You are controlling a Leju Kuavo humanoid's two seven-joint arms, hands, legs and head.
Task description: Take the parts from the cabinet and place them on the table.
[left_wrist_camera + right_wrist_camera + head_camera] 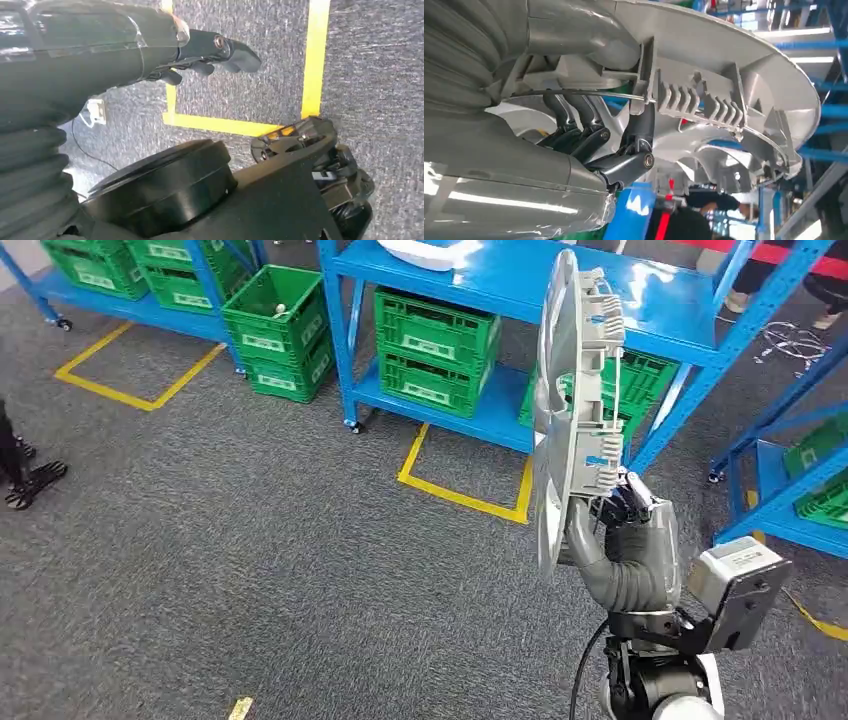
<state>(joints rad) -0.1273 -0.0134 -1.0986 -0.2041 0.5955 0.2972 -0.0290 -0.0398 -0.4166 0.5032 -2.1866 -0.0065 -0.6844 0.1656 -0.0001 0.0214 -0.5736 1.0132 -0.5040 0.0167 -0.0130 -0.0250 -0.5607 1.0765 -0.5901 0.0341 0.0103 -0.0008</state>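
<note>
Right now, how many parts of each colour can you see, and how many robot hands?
grey part: 1
white part: 1
robot hands: 2, the right robot hand holding the grey part, and the left robot hand holding nothing
total: 4

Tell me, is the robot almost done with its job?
About halfway, it seems. Done: the right hand already holds a grey part upright, away from the blue shelves. In hand: carrying that part; the left hand hangs over the carpet, holding nothing. Left: putting the part on the table. Another white part sits on a shelf.
</note>
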